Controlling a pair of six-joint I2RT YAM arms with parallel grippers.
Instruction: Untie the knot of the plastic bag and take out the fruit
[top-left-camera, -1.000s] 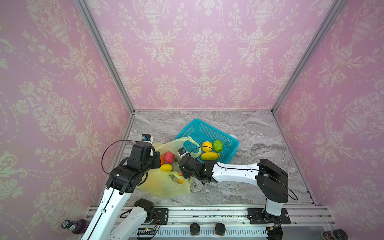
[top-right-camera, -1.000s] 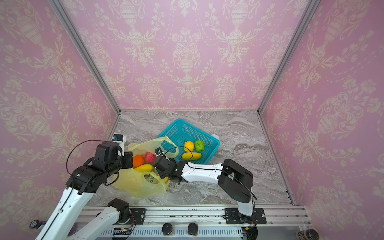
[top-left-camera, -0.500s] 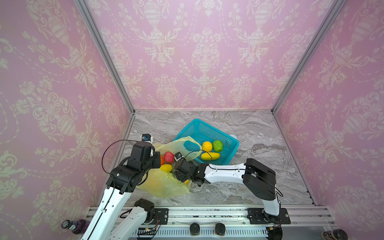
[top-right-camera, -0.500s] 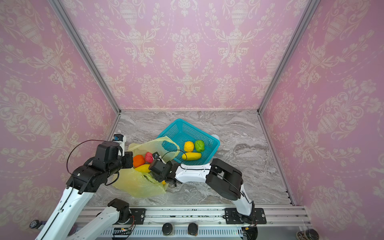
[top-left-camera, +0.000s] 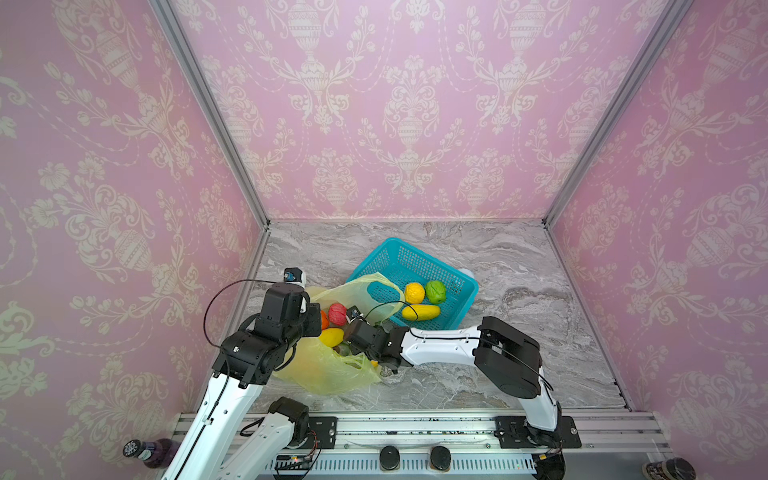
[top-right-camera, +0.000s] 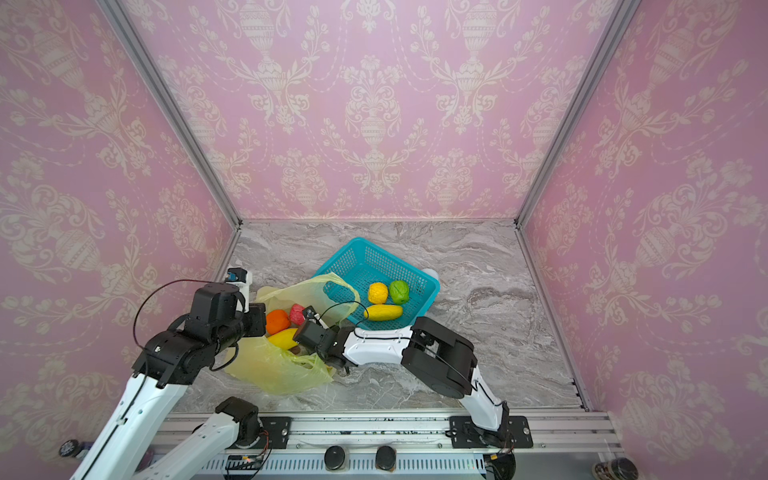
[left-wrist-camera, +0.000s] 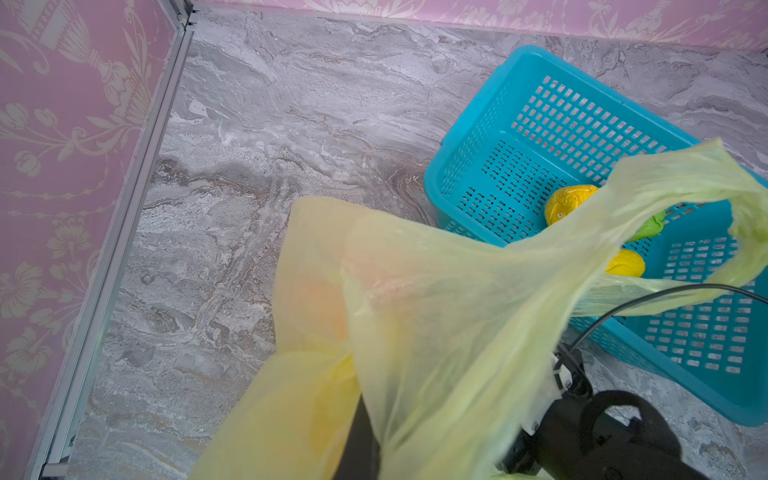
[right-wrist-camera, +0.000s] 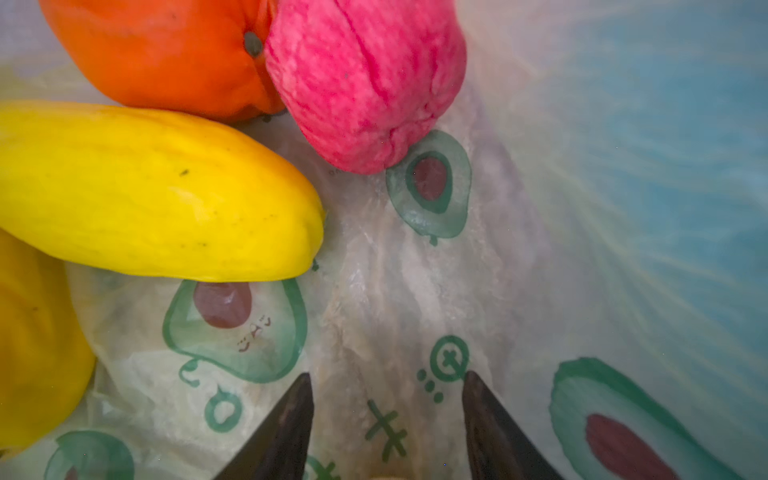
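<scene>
We count at least eight toy fruits, one basket and one bag. The teal perforated plastic basket (top-left-camera: 415, 262) sits on the grey marbled tabletop (top-left-camera: 556, 372) and holds three of them: a bumpy yellow oval fruit (top-left-camera: 414, 292), a green fruit (top-left-camera: 435, 291) beside it, and a long yellow fruit (top-left-camera: 420, 311) lying in front of both. The thin translucent pale-yellow plastic bag (top-left-camera: 324, 370), printed with green avocados, lies against the basket's left corner in both top views. Its mouth is open, and one handle loop (left-wrist-camera: 685, 170) hangs loose over that corner. In the right wrist view we see four pieces inside the bag: an orange fruit (right-wrist-camera: 166, 54), a pink-red fruit (right-wrist-camera: 365, 83) touching it, a second long yellow fruit (right-wrist-camera: 158, 195), and part of a deeper-yellow piece (right-wrist-camera: 37, 353) at the frame's edge. The left fingers (top-left-camera: 314, 320) are closed tight on the bag's rim beside the orange fruit, holding the film up. The right fingers (right-wrist-camera: 291, 424) are inside the bag, parted about halfway, with only printed film between them and no fruit in their grasp.
</scene>
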